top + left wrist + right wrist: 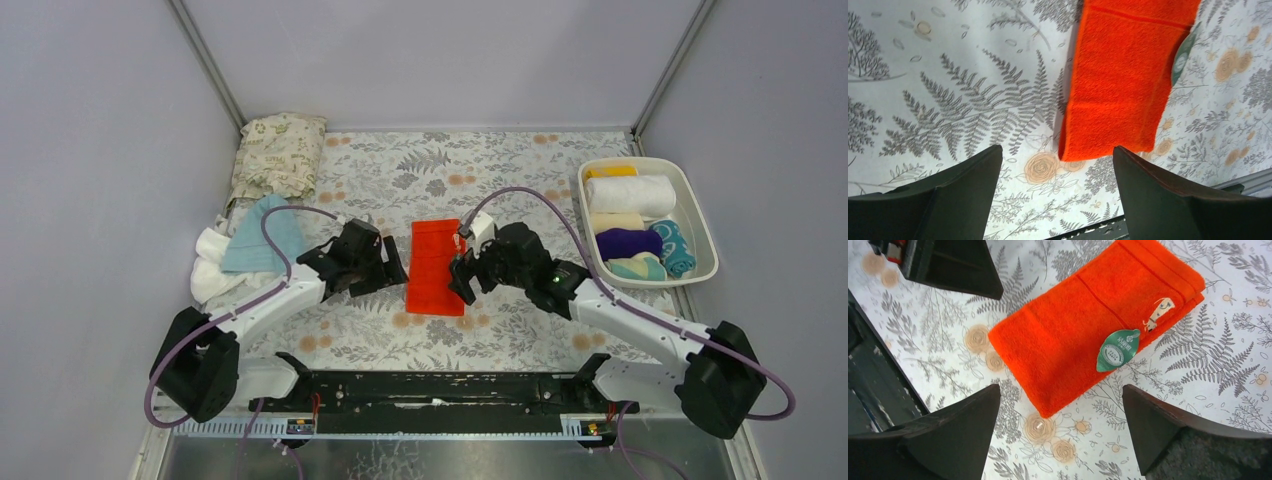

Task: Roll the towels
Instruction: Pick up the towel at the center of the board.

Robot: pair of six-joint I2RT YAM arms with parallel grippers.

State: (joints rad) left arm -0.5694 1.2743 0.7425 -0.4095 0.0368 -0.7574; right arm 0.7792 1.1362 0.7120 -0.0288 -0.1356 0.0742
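An orange-red towel lies folded into a flat strip on the middle of the mat, with a green tag on it. My left gripper hovers at its left edge, open and empty; the towel's near corner shows just beyond the fingertips. My right gripper stands at the towel's right edge, open wide, with the towel ahead of it. A light blue towel and a white one lie heaped at the left.
A white tray at the right holds rolled towels: yellow, white, cream, purple, teal. A leaf-printed cushion sits at the back left. The floral mat covers the table; a black rail runs along the near edge.
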